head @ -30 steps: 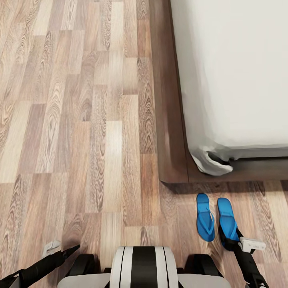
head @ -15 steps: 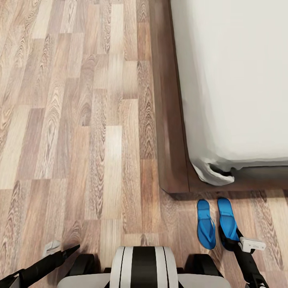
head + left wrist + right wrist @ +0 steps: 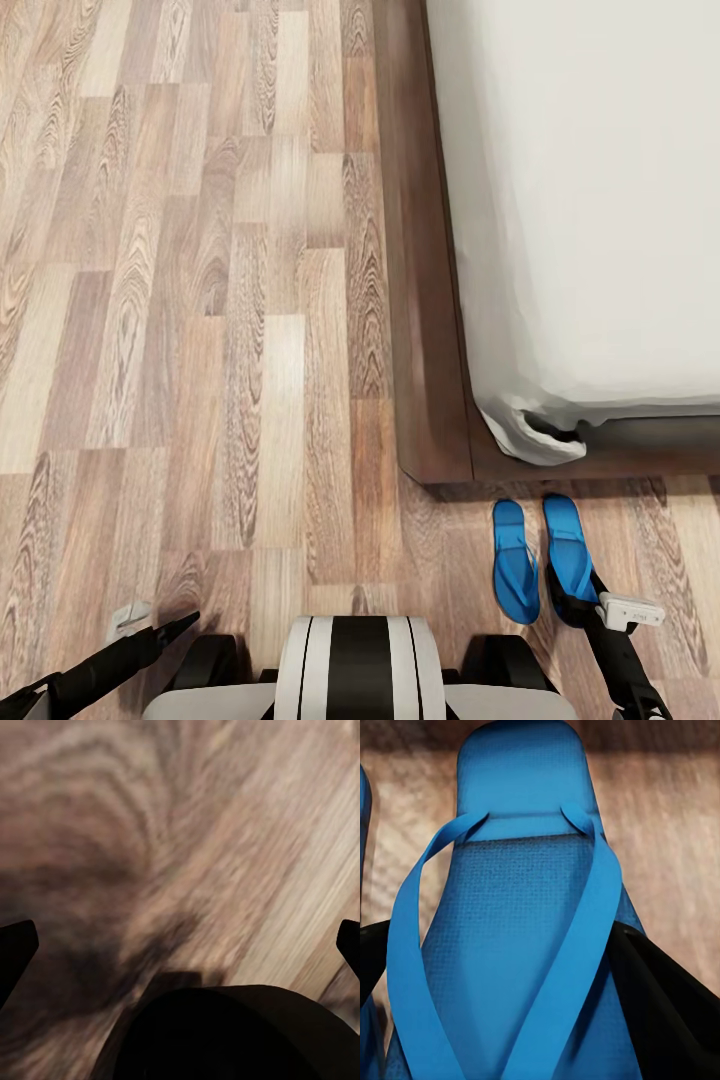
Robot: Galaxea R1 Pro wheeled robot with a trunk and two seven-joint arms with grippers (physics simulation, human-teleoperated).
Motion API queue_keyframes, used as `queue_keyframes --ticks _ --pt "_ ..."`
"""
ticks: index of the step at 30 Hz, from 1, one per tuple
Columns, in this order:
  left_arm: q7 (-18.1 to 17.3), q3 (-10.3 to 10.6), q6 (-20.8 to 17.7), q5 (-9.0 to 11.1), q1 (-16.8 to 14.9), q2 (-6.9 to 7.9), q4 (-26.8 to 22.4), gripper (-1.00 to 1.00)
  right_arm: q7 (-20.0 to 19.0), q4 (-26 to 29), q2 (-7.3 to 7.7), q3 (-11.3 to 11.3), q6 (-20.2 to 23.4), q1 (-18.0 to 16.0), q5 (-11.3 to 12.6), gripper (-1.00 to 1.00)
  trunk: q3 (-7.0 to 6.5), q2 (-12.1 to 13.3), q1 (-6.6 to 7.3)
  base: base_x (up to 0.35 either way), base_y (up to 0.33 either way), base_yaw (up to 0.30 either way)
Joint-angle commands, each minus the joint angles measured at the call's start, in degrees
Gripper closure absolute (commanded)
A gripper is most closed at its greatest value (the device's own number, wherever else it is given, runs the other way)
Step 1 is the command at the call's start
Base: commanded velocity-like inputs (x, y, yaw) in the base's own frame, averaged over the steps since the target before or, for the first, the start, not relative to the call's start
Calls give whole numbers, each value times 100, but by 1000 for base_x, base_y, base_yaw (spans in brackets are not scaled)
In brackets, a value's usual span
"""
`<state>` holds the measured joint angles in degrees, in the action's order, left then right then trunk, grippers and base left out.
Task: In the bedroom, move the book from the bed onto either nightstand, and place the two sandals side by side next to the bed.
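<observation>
1. Two blue sandals point(image 3: 540, 560) lie side by side on the wood-plank floor point(image 3: 200, 300), just off the bed point(image 3: 600, 200) frame's corner.
2. Right gripper point(image 3: 572, 606): jaws clamped on the right sandal point(image 3: 525, 945), fingers on both its edges.
3. Left gripper point(image 3: 190, 620): jaws apart, nothing between, above floor.

Two sandals point(image 3: 540, 560) side by side on floor point(image 3: 200, 300), just before bed point(image 3: 600, 200) corner

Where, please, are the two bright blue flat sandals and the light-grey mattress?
Left blue sandal point(image 3: 515, 562), head view, mid-sole.
Right blue sandal point(image 3: 566, 545), head view, front of sole; point(image 3: 521, 945), right wrist view, mid-sole.
Light-grey mattress point(image 3: 590, 200), head view, top surface.
</observation>
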<state>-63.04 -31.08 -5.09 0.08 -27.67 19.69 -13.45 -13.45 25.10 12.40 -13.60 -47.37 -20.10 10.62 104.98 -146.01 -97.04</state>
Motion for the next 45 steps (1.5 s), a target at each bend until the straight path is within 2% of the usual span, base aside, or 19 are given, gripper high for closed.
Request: queue_keyframes --ticks 1,6,7,32,45 --pt "-24 -21 -54 1 -2 0 0 -100 -53 -5 -1 -11 -9 -2 55 100 2 -1 1 0 0 0" --pt "-28 -21 -54 1 -2 0 0 -100 -53 -5 -1 -11 -9 -2 55 100 2 -1 1 0 0 0" --pt "-30 -21 -54 1 -2 0 0 -100 -53 -3 -1 -11 -9 -2 55 -100 2 -1 1 0 0 0" --pt "-44 -22 -53 1 -2 0 -1 -100 -53 4 -1 -14 -18 -2 55 -100 2 -1 1 0 0 0" --pt "-35 -21 -60 1 -2 0 -2 -100 -53 4 -1 -15 -18 -2 55 -100 -286 17 34 0 0 0"
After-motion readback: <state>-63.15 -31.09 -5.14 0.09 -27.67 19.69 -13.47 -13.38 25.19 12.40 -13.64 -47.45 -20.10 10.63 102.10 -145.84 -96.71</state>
